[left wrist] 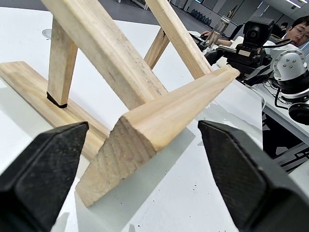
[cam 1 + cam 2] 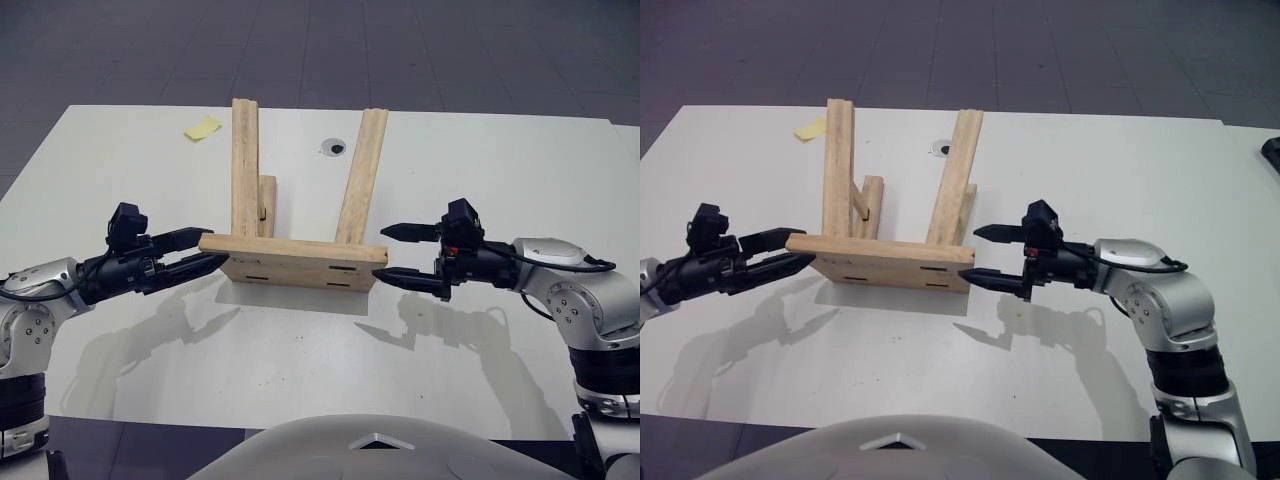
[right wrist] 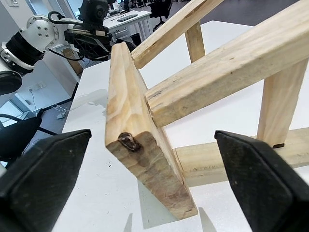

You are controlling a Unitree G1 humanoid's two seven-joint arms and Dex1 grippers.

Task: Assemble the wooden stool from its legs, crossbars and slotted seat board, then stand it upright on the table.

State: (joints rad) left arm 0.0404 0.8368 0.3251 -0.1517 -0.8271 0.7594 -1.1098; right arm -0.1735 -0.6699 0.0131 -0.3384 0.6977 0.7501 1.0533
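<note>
Currently, stool: it lies on its side on the white table, not upright.
Seat board: it stands on its long edge, its flat face toward me.
Legs: they point away from me, set into the board. A short crossbar sits just beside the left pair.
My left gripper: it is at the board's left end. My fingers are spread with the end between them and a gap on each side.
My right gripper: it is at the board's right end. My fingers are spread wide either side of it, not pressing.
Yellow note: it lies near the table's far left edge, well apart from the stool.
</note>
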